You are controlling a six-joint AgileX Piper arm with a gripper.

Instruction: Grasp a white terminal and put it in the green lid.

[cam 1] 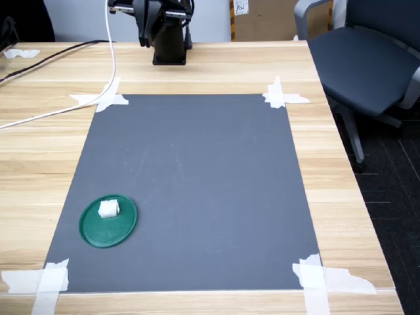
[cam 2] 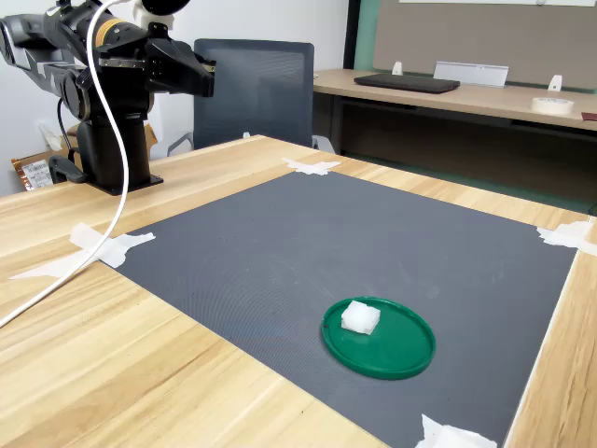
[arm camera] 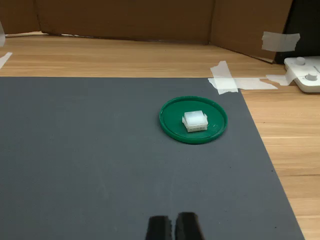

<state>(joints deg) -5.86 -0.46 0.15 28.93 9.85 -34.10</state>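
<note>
Nearest in the first exterior view: white tape strips (cam 1: 46, 281) pin the near corners of a dark grey mat (cam 1: 190, 190) to the light wooden tabletop (cam 1: 367, 216).

Just beyond, toward the first exterior view's left: the green lid (cam 1: 109, 221), flat on the mat, rim up. The white terminal (cam 1: 108, 209) sits inside it, on the lid floor, off-centre toward the far rim. In the wrist view the terminal (arm camera: 195, 121) rests near the middle of the lid (arm camera: 193, 119), clear of the rim all round. The second exterior view agrees: terminal (cam 2: 360, 317) within the lid (cam 2: 379, 337).

Middle ground: bare mat, nothing else on it.

Far: the arm (cam 1: 167, 26) folded back over its base at the far edge of the tabletop, well apart from the lid. An office chair (cam 1: 367, 59) stands at the first exterior view's right, a white cable (cam 1: 113, 52) trails left.

Judgement: placement looks done, piece in lid. What is left is to keep off the lid and hold the arm high and back, so nothing nudges the lid or tips the piece out.

Jaws: gripper (arm camera: 172, 227) shows in the wrist view as two dark fingertips close together with only a thin slit between, nothing pinched, touching nothing.
</note>
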